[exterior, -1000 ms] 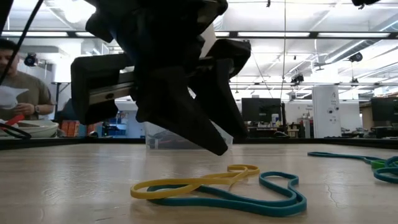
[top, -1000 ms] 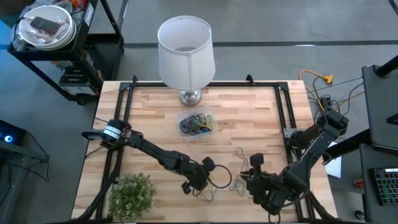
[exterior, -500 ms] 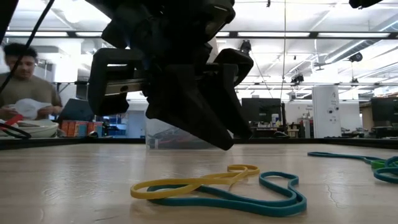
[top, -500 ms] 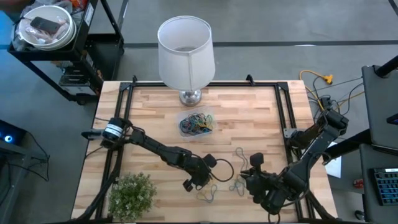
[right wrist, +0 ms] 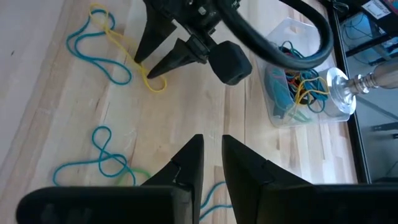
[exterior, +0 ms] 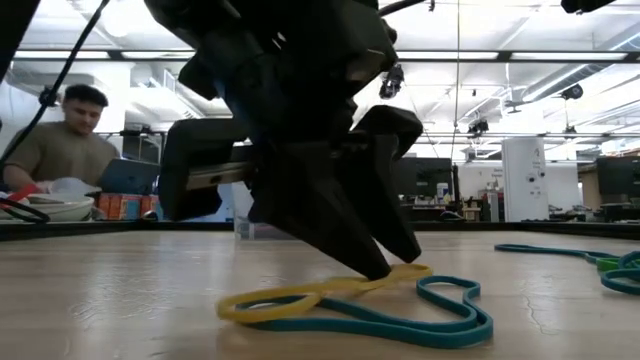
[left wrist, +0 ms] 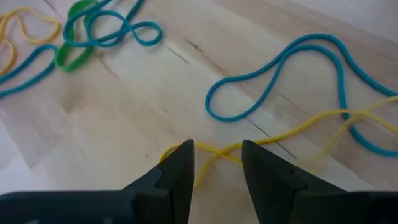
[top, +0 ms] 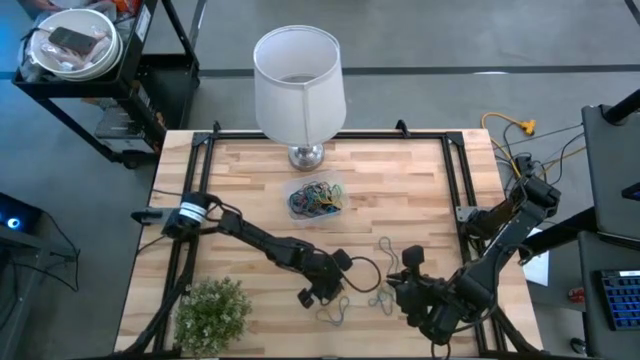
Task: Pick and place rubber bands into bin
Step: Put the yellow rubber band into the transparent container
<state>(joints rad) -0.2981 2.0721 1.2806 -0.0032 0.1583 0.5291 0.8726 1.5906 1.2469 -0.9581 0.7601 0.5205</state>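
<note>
The left gripper (left wrist: 217, 163), fingers parted, straddled a yellow rubber band (left wrist: 273, 138) beside a teal rubber band (left wrist: 298, 71) on the wooden table (left wrist: 112, 118).

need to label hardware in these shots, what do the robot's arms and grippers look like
Two dark, near-black jointed arms. The left arm has a white band near its base and a black cable looping beside its gripper. Each gripper has two dark wedge fingers tapering to blunt tips. The right gripper ends a bulkier black wrist.
</note>
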